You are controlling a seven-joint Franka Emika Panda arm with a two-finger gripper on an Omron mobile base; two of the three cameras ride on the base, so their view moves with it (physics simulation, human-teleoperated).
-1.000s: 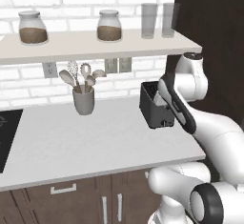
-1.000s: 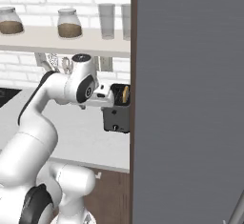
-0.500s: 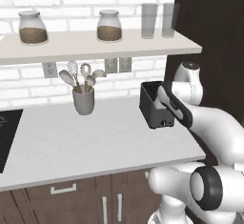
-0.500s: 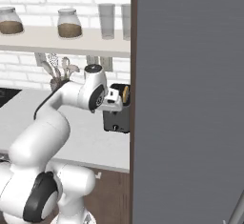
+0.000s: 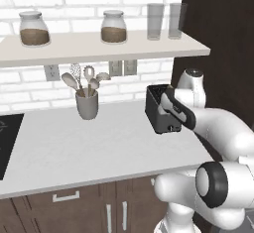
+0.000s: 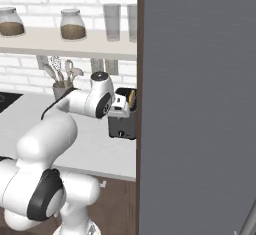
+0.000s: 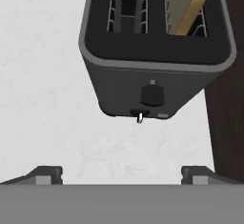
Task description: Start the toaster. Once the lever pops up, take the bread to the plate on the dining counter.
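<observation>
The black two-slot toaster [image 7: 152, 51] stands on the pale grey worktop against a dark tall cabinet. It also appears in the base views, as the toaster [image 5: 159, 110] and the toaster [image 6: 123, 125]. The bread [image 7: 187, 3], a beige slice, stands in the slot nearest the cabinet, and its edge shows as the bread [image 6: 131, 99]. The lever [image 7: 140, 117] is a small black block on the narrow front face, above a round knob with a pale mark. My gripper [image 7: 121, 175] hangs open above and in front of that face, fingertips wide apart, holding nothing.
A grey utensil cup [image 5: 87, 104] with spoons stands left of the toaster. The shelf [image 5: 99, 46] above carries two jars and two glasses. A dark cabinet side [image 6: 195, 104] rises right beside the toaster. A black cooktop [image 5: 7, 143] lies at the far left.
The arm has swung its wrist and forearm closer over the toaster's front end. The toaster and the bread have stayed put.
</observation>
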